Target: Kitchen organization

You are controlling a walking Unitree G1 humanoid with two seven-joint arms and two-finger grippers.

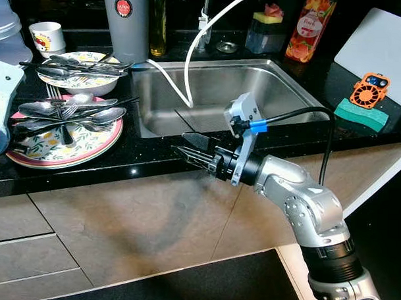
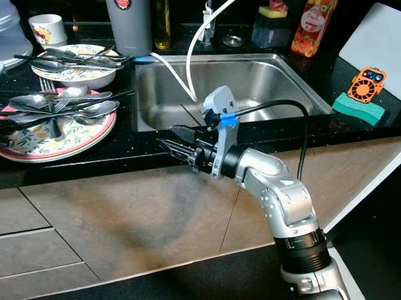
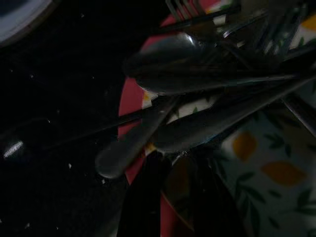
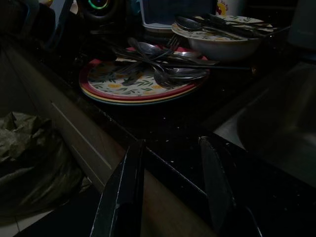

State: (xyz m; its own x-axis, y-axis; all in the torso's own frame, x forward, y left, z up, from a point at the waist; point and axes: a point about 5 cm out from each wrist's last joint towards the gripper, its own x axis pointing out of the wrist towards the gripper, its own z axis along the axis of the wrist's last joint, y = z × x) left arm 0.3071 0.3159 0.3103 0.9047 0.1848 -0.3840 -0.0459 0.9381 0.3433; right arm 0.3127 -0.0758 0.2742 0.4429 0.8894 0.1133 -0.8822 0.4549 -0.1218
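A stack of floral plates with a red rim [image 1: 55,162] sits on the black counter left of the sink, with several spoons and forks [image 1: 76,113] piled on it. Behind it, a floral bowl [image 1: 84,85] holds more cutlery [image 1: 78,65]. My left gripper [image 3: 173,173] hovers open just over the near edge of the plate stack, with spoon handles [image 3: 123,153] right ahead of its fingers. My right gripper [image 1: 183,144] is open and empty. It points left along the counter's front edge, below the sink's [image 1: 216,91] front rim.
A white hose [image 1: 189,64] loops into the sink. At the back stand a grey canister [image 1: 126,19], a cup [image 1: 47,36] and a juice bottle [image 1: 310,22]. Right of the sink lie a green sponge [image 1: 360,115], an orange fan [image 1: 369,90] and a white board [image 1: 382,51].
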